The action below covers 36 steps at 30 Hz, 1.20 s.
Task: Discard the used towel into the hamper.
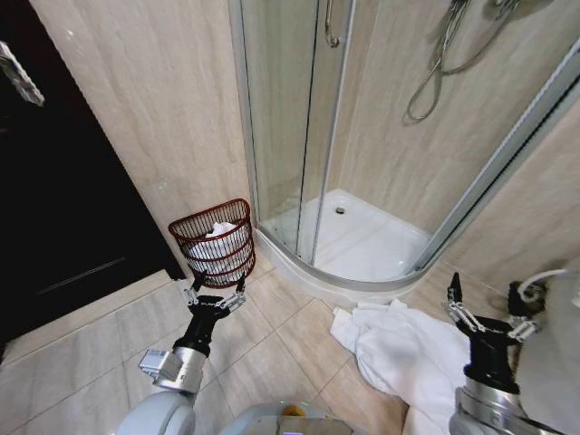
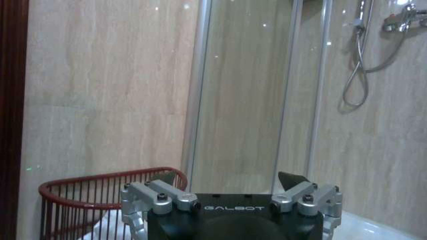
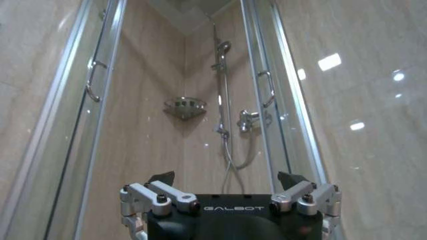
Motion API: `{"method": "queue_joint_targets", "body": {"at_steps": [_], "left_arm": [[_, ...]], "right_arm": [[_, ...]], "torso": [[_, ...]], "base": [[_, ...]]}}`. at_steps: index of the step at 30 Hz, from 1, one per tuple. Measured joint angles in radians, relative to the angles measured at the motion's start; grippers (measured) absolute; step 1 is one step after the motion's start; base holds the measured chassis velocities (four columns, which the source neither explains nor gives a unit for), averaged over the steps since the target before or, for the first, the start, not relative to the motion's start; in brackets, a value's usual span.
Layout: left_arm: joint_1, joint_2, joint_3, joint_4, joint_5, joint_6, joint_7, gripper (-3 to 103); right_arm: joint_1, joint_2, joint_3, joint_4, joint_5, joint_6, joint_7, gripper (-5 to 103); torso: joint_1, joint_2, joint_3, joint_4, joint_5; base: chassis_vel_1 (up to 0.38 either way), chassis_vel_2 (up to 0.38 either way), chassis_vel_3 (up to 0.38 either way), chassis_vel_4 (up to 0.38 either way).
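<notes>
Head view: hamper [image 1: 216, 243] sits on the tiled floor [image 1: 272, 353] against the wall, just beside the shower enclosure's [image 1: 362, 245] curved base, on its left. White cloth [image 1: 217, 231] already lies inside the hamper. A big white towel [image 1: 408, 349] lies crumpled on the floor to the hamper's right, touching the front of the shower base, well apart from the hamper.

Left gripper [image 1: 216, 299] hovers just in front of the hamper, low, fingers spread apart, nothing between them. Right gripper [image 1: 480, 317] is far to the hamper's right, over the far edge of the towel, fingers likewise apart and empty.

Left wrist view: hamper rim [image 2: 100, 182] close ahead of the spread fingers [image 2: 293, 180], white cloth inside.

Handling, as a guess: the towel looks soft, limp and light, not fragile and not slippery; it will sag and trail when lifted. Best to pinch a raised fold or bunched ridge near the middle so less hangs down. The hamper looks light and openwork and could tip or slide if bumped, so drop from above the rim.

Writing: "GALBOT" on the gripper body [image 2: 233, 208] in the left wrist view, same in the right wrist view [image 3: 233, 208]. No other legible labels.
</notes>
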Motion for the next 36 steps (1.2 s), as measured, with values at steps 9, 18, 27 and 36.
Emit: {"method": "queue_joint_targets", "body": {"at_steps": [9, 18, 27, 36], "left_arm": [[0.0, 0.0, 0.0, 0.0, 0.0, 0.0, 0.0, 100], [0.0, 0.0, 0.0, 0.0, 0.0, 0.0, 0.0, 100], [0.0, 0.0, 0.0, 0.0, 0.0, 0.0, 0.0, 100], [0.0, 0.0, 0.0, 0.0, 0.0, 0.0, 0.0, 100]], "right_arm": [[-0.013, 0.004, 0.002, 0.019, -0.06, -0.068, 0.086, 100], [-0.012, -0.002, 0.005, 0.033, -0.109, -0.183, 0.187, 100], [0.051, -0.03, -0.028, -0.026, -0.034, -0.382, 0.19, 100], [0.079, -0.06, -0.038, -0.113, 0.029, -0.412, 0.115, 100]], "torso": [[0.0, -0.01, -0.01, 0.0002, 0.0004], [0.0, -0.02, -0.021, 0.0001, 0.0003], [0.0, -0.029, -0.03, 0.0004, 0.0006], [0.0, -0.03, -0.03, 0.0003, 0.0004]], "base": [[-0.063, -0.06, -0.069, -0.062], [-0.105, -0.113, -0.111, -0.098], [-0.128, -0.123, -0.129, -0.122], [-0.059, -0.063, -0.053, -0.064]]}}
